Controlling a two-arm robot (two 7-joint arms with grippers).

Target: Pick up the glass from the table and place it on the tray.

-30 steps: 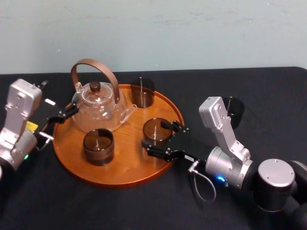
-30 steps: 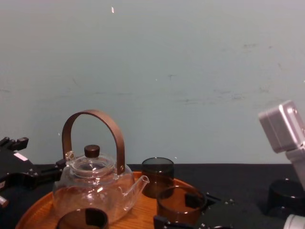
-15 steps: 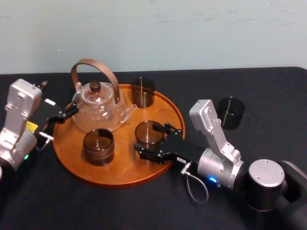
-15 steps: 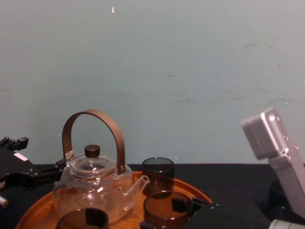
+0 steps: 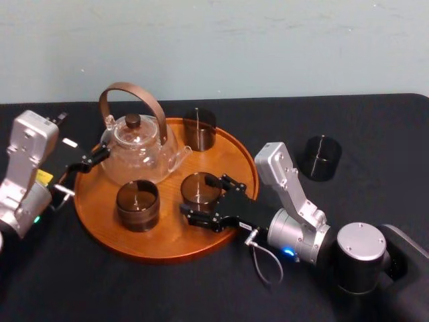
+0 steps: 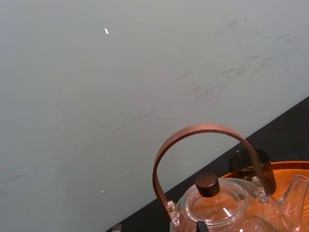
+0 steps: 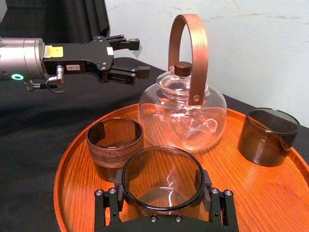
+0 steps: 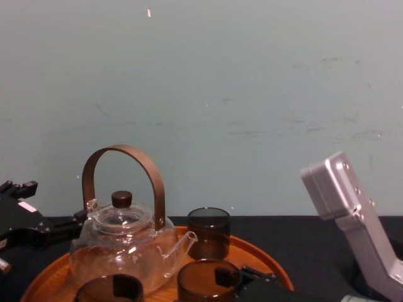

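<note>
Head view, nearest first: right arm's silver housing and round joint low over the black surface [image 5: 375,127] at near right, reaching left toward the tray [image 5: 167,240]. Just beyond, right claw [image 5: 196,196] out over the near-centre part of the round orange-brown tray, black fingers pinching the glass [image 5: 200,186] from opposite sides, glass upright, mouth up. Same grip from the right wrist view: right claw [image 7: 162,195] pressed against both walls of the smoky brown glass [image 7: 161,169], wood grain showing through it. Contact between glass base and wood: cannot tell. Well inside the rim either way, not out on the surface.

Left of it, near but not touching: second glass [image 5: 137,204], same smoky brown, standing on the tray's near-left part.

Farther back, on the tray's far-left part: clear teapot [image 5: 137,151] with dark knob on the lid and brown arched handle standing upright, spout pointing right toward the tray's middle.

At the tray's left edge, level with the teapot: left claw [image 5: 97,156], tips just beside the teapot's belly, left arm's silver housing over the surface at far left. From the right wrist view, left claw [image 7: 141,57] spread, a clear gap between the fingers, gripping nothing.

Off the tray, well to the right on the bare surface: fourth glass [image 5: 320,157], dark, alone, upright.

At the tray's far edge, inside the rim and right of the teapot: third glass [image 5: 200,129], upright.

Behind everything: pale blue-green wall [image 5: 268,47].
</note>
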